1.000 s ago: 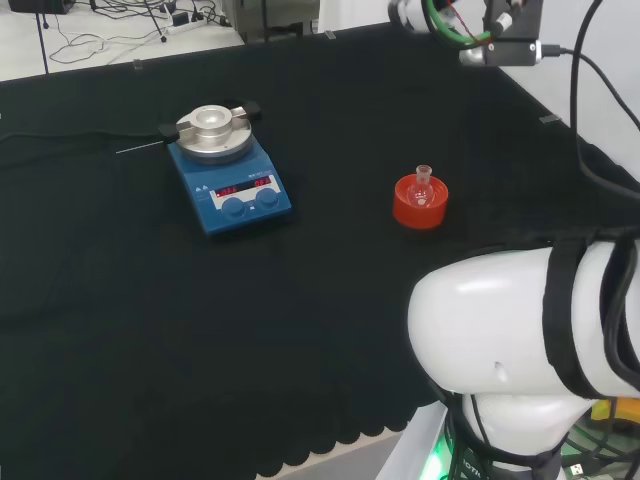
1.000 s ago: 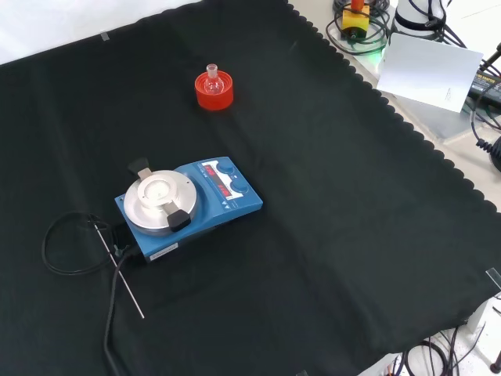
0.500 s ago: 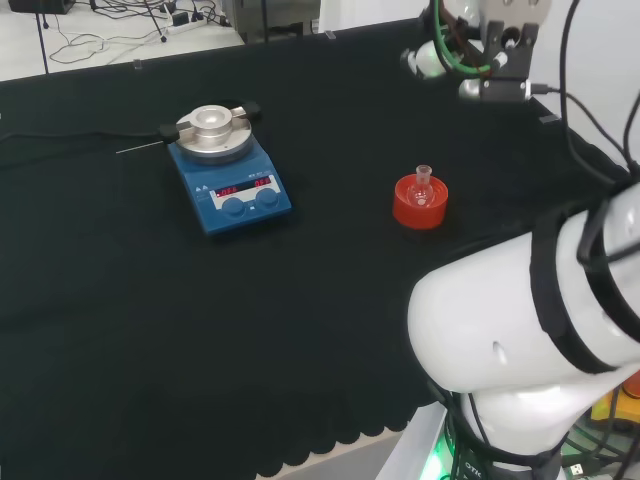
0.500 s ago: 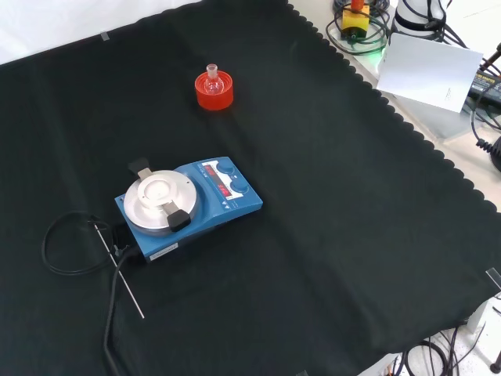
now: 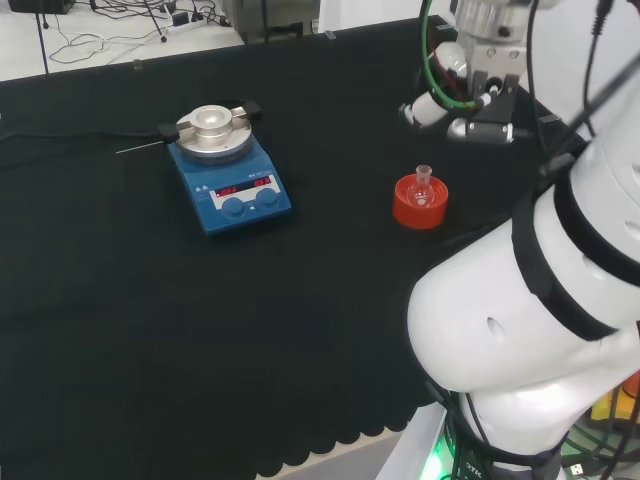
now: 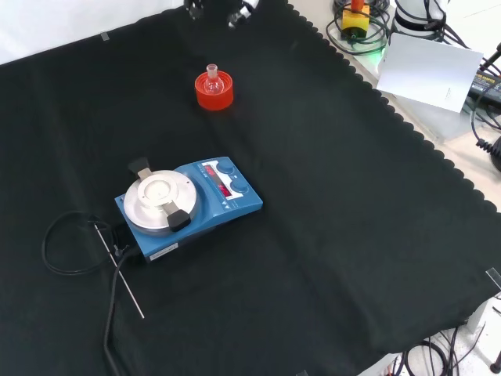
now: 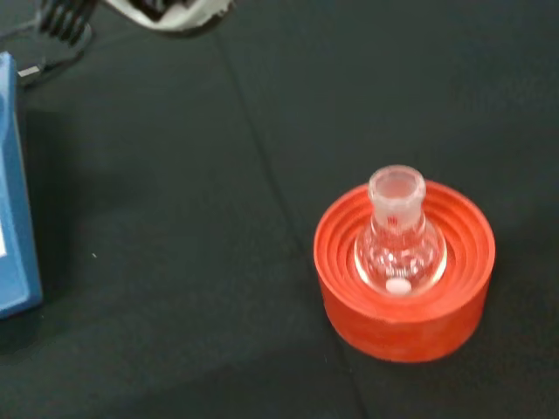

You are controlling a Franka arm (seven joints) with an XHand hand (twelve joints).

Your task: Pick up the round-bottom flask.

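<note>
One clear round-bottom flask [image 7: 397,237] sits upright in its red ribbed stand [image 7: 403,271] — robot hand [image 5: 440,104] empty.

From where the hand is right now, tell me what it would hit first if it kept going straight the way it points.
Probably the round-bottom flask: the wrist view looks past the hand onto its open neck, upright in the red ribbed stand. Nothing lies between, though depth is hard to judge; slightly off line, it would meet the stand's rim instead.
</note>
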